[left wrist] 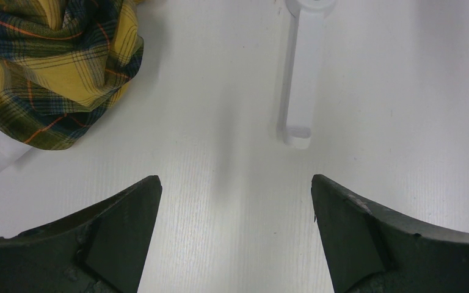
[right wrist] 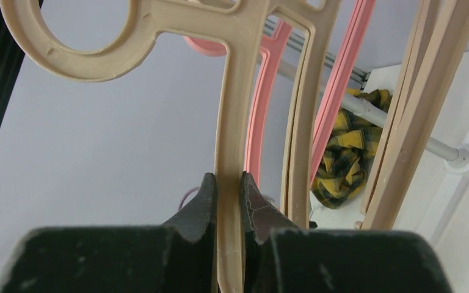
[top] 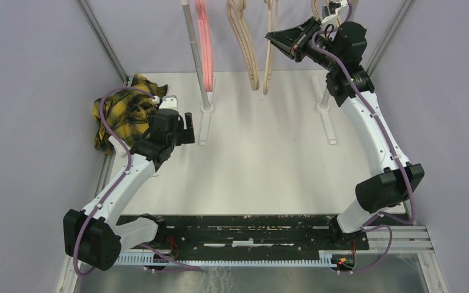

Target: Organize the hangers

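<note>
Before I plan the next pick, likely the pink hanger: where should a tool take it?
Grip the pink hanger on its straight limb, coming from the near side. It hangs edge-on to that side, so the pinch would likely land across its thin faces, as the right tool does on its beige hanger.

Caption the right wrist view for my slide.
Right gripper clamps the stem of a beige hanger, pink hangers hanging behind.

Hangers [top: 248, 55] at the back centre of the table [top: 262, 165]; cloth [top: 122, 113] on its left edge.
</note>
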`<state>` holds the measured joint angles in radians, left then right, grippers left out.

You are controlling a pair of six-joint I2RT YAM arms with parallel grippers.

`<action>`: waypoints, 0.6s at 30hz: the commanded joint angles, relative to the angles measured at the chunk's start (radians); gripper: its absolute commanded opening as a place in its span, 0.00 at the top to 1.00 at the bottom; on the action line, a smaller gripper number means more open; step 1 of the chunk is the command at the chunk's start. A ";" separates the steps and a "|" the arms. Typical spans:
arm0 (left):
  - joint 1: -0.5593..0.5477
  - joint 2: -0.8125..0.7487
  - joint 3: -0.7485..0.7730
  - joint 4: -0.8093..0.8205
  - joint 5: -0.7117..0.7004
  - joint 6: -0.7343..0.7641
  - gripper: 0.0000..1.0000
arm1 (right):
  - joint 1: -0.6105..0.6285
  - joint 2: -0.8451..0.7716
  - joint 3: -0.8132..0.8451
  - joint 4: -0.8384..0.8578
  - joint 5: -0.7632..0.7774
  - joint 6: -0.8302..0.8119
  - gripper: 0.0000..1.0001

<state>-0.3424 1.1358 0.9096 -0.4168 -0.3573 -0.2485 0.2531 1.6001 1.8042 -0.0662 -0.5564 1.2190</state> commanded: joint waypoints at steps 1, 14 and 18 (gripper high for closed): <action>0.005 -0.023 0.010 0.038 -0.007 0.032 0.01 | -0.002 0.031 0.081 0.127 0.067 0.077 0.97; 0.005 -0.028 0.010 0.035 -0.003 0.028 0.01 | -0.004 0.077 0.020 0.079 0.160 0.130 0.96; 0.005 -0.028 0.010 0.032 0.000 0.027 0.01 | -0.016 0.081 -0.013 0.072 0.165 0.130 0.94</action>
<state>-0.3424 1.1358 0.9096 -0.4171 -0.3569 -0.2481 0.2520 1.6897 1.8091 -0.0349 -0.4156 1.3384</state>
